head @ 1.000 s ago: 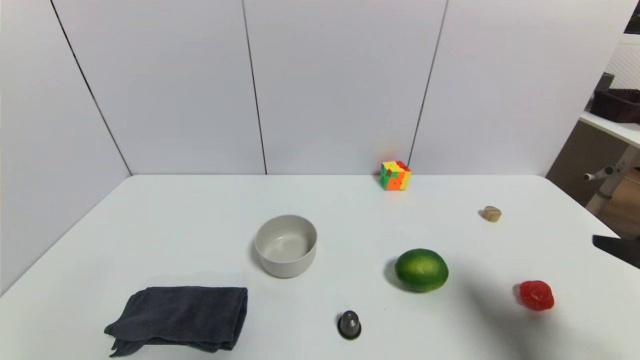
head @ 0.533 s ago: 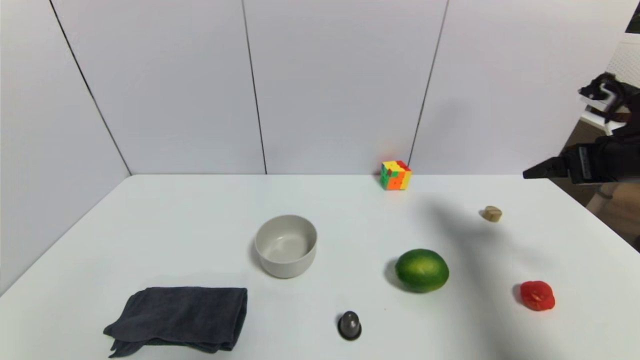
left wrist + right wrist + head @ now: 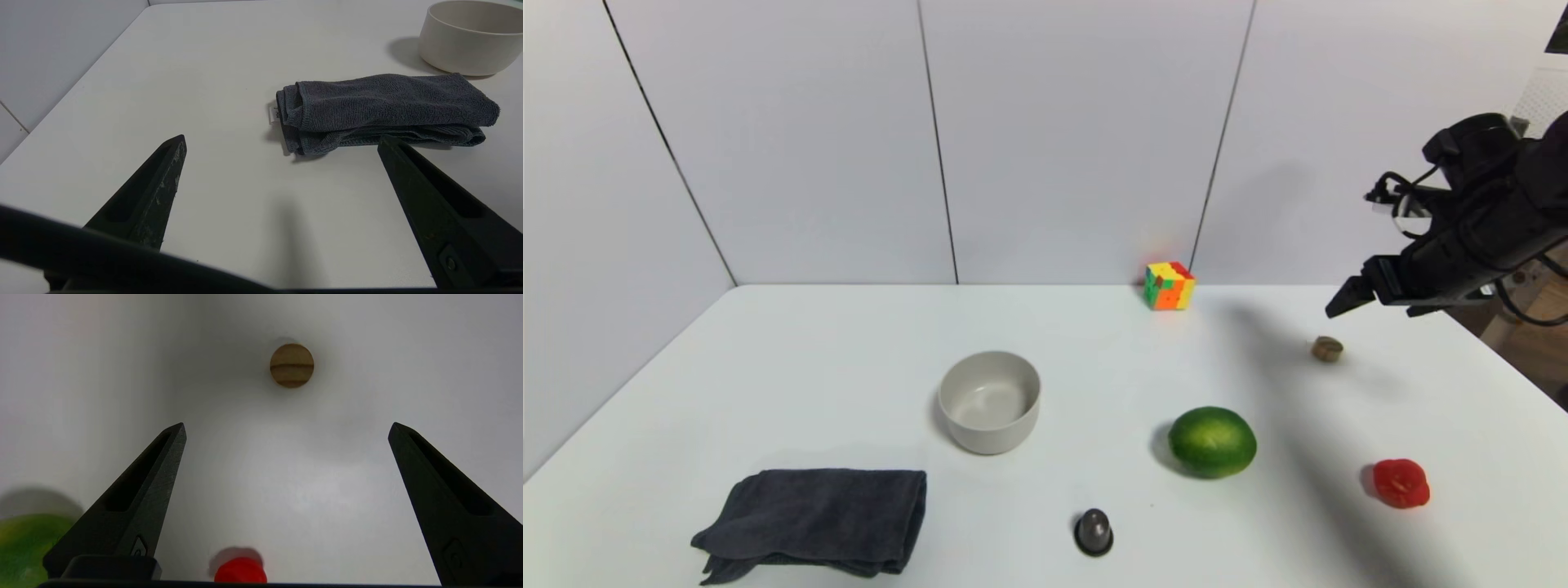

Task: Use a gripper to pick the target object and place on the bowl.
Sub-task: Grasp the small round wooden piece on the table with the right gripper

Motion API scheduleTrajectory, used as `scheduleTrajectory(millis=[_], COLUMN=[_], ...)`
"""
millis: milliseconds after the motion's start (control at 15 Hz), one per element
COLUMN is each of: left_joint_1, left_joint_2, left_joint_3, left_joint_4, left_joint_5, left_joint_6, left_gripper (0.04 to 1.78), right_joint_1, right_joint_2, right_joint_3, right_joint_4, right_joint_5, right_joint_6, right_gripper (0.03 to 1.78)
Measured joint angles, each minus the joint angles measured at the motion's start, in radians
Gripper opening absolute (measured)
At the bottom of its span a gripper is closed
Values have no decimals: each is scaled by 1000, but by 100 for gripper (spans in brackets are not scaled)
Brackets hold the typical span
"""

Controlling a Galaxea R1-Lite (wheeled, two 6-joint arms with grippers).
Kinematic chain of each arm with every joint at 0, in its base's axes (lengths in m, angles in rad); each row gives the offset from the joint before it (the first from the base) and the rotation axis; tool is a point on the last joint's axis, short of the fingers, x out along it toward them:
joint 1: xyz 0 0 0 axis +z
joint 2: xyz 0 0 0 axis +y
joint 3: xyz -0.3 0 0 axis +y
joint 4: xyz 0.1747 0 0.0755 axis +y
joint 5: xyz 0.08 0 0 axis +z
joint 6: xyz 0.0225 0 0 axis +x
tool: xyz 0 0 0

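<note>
The small tan target object (image 3: pixel 1327 349) lies on the white table at the far right; the right wrist view shows its round wood-grained face (image 3: pixel 291 365). My right gripper (image 3: pixel 1342 299) hangs in the air just above and slightly right of it, open and empty, its black fingers (image 3: pixel 163 457) spread wide. The grey-beige bowl (image 3: pixel 990 400) stands empty at the table's middle and also shows in the left wrist view (image 3: pixel 470 36). My left gripper (image 3: pixel 282 141) is open and empty, low over the table's near left, out of the head view.
A green lime (image 3: pixel 1211 442) lies right of the bowl. A red lumpy object (image 3: pixel 1401 483) is at the near right, a dark grey dome (image 3: pixel 1093 531) at the front middle, a folded dark cloth (image 3: pixel 817 518) at the near left, a colourful cube (image 3: pixel 1169 286) by the back wall.
My right arm has come down from the table's right edge and swung left and forward; its gripper now hangs over the tan object. Nothing on the table has moved.
</note>
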Motion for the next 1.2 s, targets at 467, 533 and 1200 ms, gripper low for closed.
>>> scheduleTrajectory(millis=[467,533,1200], left_joint_1=[0,0,0], left_joint_2=[0,0,0], left_joint_3=[0,0,0], left_joint_4=[0,0,0], left_joint_5=[0,0,0], left_joint_6=[0,0,0], left_gripper=[169,169,169], right_joint_1=[3,6,30], right_joint_2=[191,206,244], right_joint_3=[-85,-88,-104], right_joint_4=[-2,-2,-1], right_joint_5=[-1,-1,-2], right_joint_6=[0,0,3], right_gripper=[171,171,171])
